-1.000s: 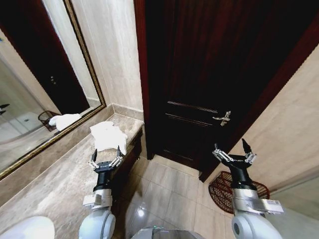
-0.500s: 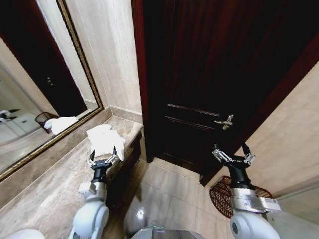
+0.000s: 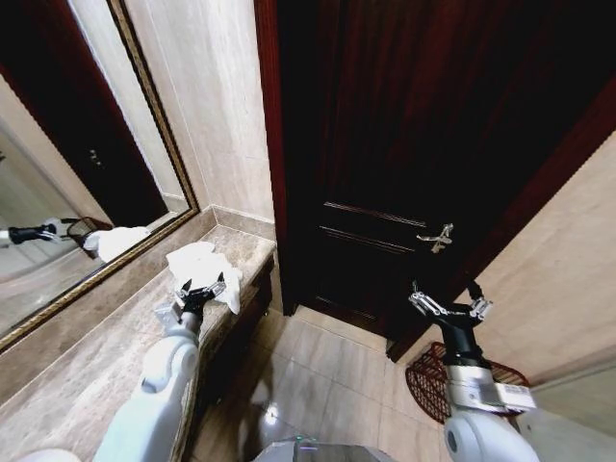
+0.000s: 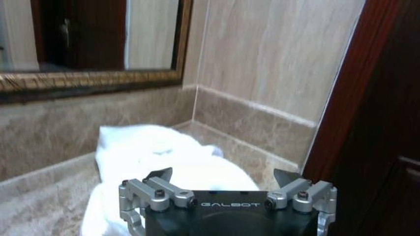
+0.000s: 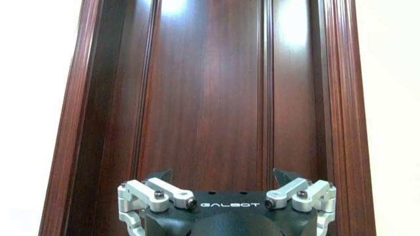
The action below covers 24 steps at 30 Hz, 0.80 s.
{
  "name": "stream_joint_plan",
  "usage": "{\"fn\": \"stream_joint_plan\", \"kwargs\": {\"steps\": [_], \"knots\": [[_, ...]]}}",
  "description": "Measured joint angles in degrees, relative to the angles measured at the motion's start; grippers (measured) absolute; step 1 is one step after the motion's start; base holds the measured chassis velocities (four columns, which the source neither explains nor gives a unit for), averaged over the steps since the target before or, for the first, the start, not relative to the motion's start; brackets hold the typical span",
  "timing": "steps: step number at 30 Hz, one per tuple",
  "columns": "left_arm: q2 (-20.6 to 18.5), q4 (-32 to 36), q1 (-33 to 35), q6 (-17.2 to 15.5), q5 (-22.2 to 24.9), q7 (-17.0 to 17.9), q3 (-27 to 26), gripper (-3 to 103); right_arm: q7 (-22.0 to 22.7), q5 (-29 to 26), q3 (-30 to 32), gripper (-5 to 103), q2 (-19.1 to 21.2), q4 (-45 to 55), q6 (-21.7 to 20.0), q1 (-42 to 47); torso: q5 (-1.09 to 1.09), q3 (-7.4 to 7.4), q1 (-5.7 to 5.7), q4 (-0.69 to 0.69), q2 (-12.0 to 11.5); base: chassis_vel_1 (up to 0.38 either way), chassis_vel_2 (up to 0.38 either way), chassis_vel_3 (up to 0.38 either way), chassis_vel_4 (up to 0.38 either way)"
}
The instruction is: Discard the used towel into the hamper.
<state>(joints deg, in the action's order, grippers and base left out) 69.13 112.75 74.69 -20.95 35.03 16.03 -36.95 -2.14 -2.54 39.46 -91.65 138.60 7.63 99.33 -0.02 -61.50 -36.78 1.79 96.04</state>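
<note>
While my head camera looks down over the vanity, entries run view by view.

Head view, left gripper (image 3: 201, 287): left of centre in the frame, over the near edge of the white towel (image 3: 197, 262); fingers spread apart, nothing between them. Touching the cloth or just above it: cannot tell.
Head view, towel: crumpled on the marble counter (image 3: 106, 356), near its far end, just below the gilt-framed mirror (image 3: 67, 183).
Head view, right gripper (image 3: 449, 302): lower right of the frame, held in the air in front of the dark wooden door (image 3: 404, 144); fingers wide apart, empty.
Head view, hamper (image 3: 438, 380): reddish-brown woven basket on the tiled floor (image 3: 327, 375), lower right corner, partly hidden behind my right arm, beside the beige wall.
Head view, door handle (image 3: 435, 237): metal lever, just above the right gripper in the frame.

Left wrist view, left gripper (image 4: 223, 176): fingers parted at the bottom of the frame, the towel (image 4: 157, 157) lying directly ahead, lower left of centre, on the counter by the wall corner.

Right wrist view, right gripper (image 5: 223, 176): parted and empty at the bottom of the frame, facing the door (image 5: 210, 98) panels.
</note>
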Motion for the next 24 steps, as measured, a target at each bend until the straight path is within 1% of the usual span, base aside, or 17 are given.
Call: {"fn": "stream_joint_plan", "kwargs": {"steps": [3,5,6,9,11,13,15,16,21,22,24], "knots": [[-0.73,-2.53,-1.89,-0.86,0.29,0.07,0.75,100,-0.03,0.34,-0.34,100,-0.36,-0.01,-0.08,0.27,0.0,0.0,0.0,-0.01,0.0,0.0,0.0,0.0,0.0],[-1.39,-5.5,-3.93,-1.32,0.29,0.22,1.4,100,-0.11,0.5,-0.36,100,-0.44,-0.09,-0.16,0.32,0.0,0.0,0.0,0.0,0.0,0.0,0.0,0.0,0.0],[-1.39,-5.5,-3.93,-1.32,0.29,0.22,1.4,100,-0.11,0.5,-0.36,100,-0.44,-0.09,-0.16,0.32,0.0,0.0,0.0,0.0,0.0,0.0,0.0,0.0,0.0],[-2.27,-9.26,-6.15,-1.36,0.28,0.48,2.09,100,-0.11,0.49,-0.1,100,-0.43,-0.31,-0.17,0.41,0.0,0.0,0.0,0.0,0.0,0.0,0.0,0.0,0.0],[-2.55,-10.3,-6.7,-1.4,0.23,0.45,2.34,100,-0.11,0.48,-0.08,100,-0.43,-0.4,-0.15,0.43,0.02,0.0,0.0,0.0,0.0,0.0,0.0,0.0,0.0],[-3.13,-12.98,-8.16,-1.41,0.09,0.23,3.18,100,-0.14,0.47,-0.11,100,-0.44,-0.63,-0.03,0.45,0.01,0.0,0.0,-0.01,-0.01,0.0,0.0,0.0,0.0],[-3.3,-14.02,-8.74,-1.41,0.03,0.04,3.52,100,-0.2,0.47,-0.15,100,-0.44,-0.72,0.04,0.45,0.01,0.0,0.0,0.0,-0.01,0.0,0.0,0.0,0.0],[-3.61,-15.85,-9.89,-1.38,0.01,-0.32,4.25,100,-0.35,0.47,-0.14,100,-0.45,-0.83,0.17,0.45,0.01,0.0,0.0,0.0,-0.01,0.0,0.0,0.0,0.0],[-3.86,-18.96,-11.86,-1.05,0.08,-0.81,5.72,100,-0.46,0.4,-0.02,100,-0.46,-0.89,0.3,0.44,0.02,0.01,0.0,-0.01,-0.01,0.0,0.0,0.0,0.0],[-3.84,-19.54,-12.18,-1.03,0.09,-0.88,5.97,103,-0.46,0.36,0.07,100,-0.45,-0.9,0.3,0.43,0.02,0.01,0.0,-0.01,-0.01,0.0,0.0,0.0,0.0],[-3.41,-20.7,-12.37,-0.92,0.11,-1.27,6.07,98,-0.46,0.09,0.28,100,-0.27,-1.02,0.31,0.28,0.02,0.01,0.0,-0.01,-0.01,0.0,0.0,0.0,0.0]]}}
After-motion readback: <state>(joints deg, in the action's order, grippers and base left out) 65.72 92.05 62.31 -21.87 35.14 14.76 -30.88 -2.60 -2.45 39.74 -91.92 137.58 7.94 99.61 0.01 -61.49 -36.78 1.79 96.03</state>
